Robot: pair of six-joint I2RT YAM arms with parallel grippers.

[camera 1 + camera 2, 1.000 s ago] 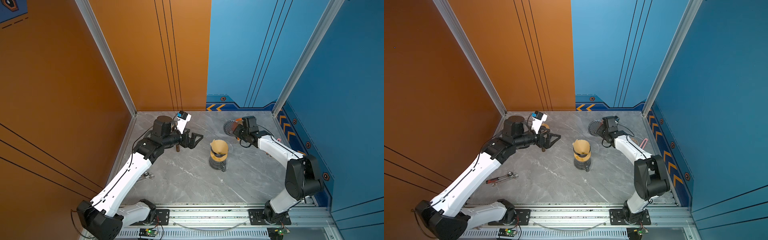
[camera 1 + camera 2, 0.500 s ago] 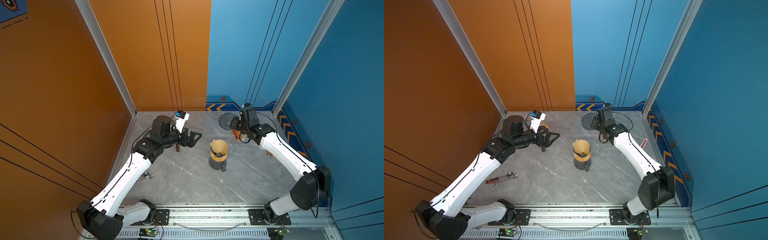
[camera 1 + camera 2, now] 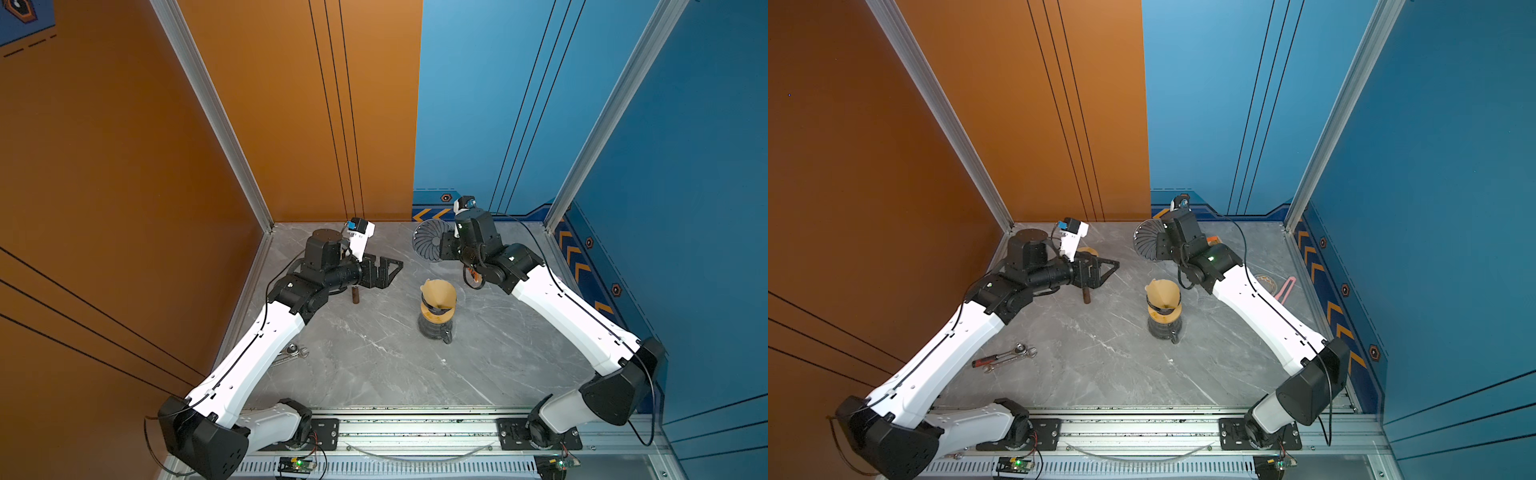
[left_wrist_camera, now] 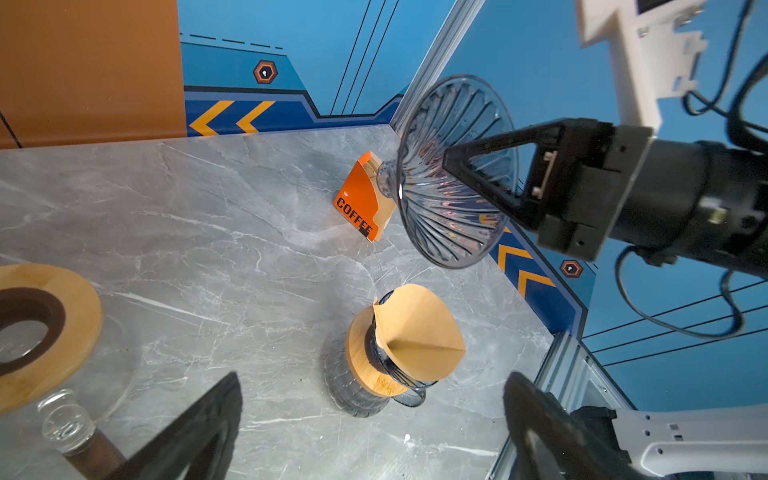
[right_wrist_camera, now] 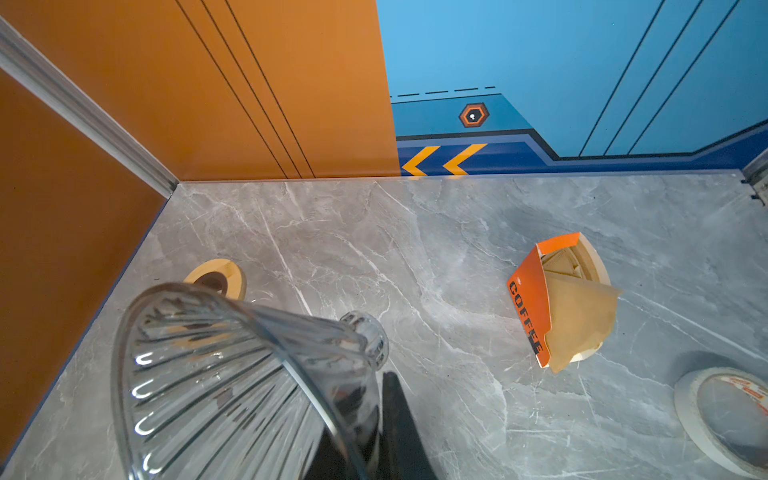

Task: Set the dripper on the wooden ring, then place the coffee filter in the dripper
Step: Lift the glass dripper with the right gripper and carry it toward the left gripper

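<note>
A brown paper coffee filter (image 3: 438,291) (image 3: 1163,293) (image 4: 415,328) stands opened as a cone on top of a glass carafe (image 3: 434,326) (image 4: 361,374) with a wooden collar, mid-table. The dripper (image 3: 430,246) (image 3: 1148,246) (image 4: 453,174) (image 5: 216,374), a clear ribbed glass cone, hangs tilted in the air behind the carafe. My right gripper (image 3: 446,249) (image 5: 386,419) is shut on its rim. To the left of the carafe my left gripper (image 3: 386,270) (image 3: 1106,268) (image 4: 372,376) hovers open with nothing between its fingers.
An orange COFFEE box (image 4: 361,203) (image 5: 532,303) of spare filters lies at the back right. A glass pot with a wooden ring (image 4: 41,328) (image 5: 216,276) and a brown side handle sits under the left arm. Wrenches (image 3: 1005,357) lie front left; a tape roll (image 5: 727,415) is on the right.
My right arm has lifted the dripper off the back right of the table and carried it up and leftward. The left gripper has hardly moved.
</note>
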